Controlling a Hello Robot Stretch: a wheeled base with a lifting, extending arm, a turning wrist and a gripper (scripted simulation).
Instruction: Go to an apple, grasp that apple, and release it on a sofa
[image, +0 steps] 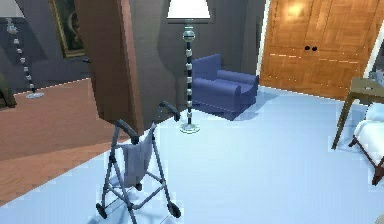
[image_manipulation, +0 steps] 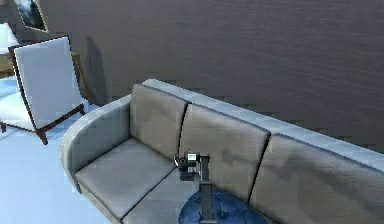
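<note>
Claw (image_manipulation: 183, 168) showed against the sofa (image_manipulation: 160, 120) seat, chair (image_manipulation: 45, 85) at ten o'clock; whether it held anything, I couldn't tell.

"What is the floor like?"

"Mostly a pale blue floor (image: 270, 150). There is a brown wooden floor (image: 40, 125) past the big brown pillar (image: 125, 60)."

"Where can you sit?"

"There is a blue armchair (image: 222, 85) beside a tall lamp (image: 189, 70) with a white shade. A grey sofa (image_manipulation: 150, 140) with three seats stands against a dark wall (image_manipulation: 250, 50). A white chair (image_manipulation: 45, 85) with dark wood legs is near its end."

"Any doors?"

"Two wooden doors (image: 315, 45), with a little dark table (image: 358, 100) close by. A stroller (image: 135, 170) stands by the pillar."
</note>
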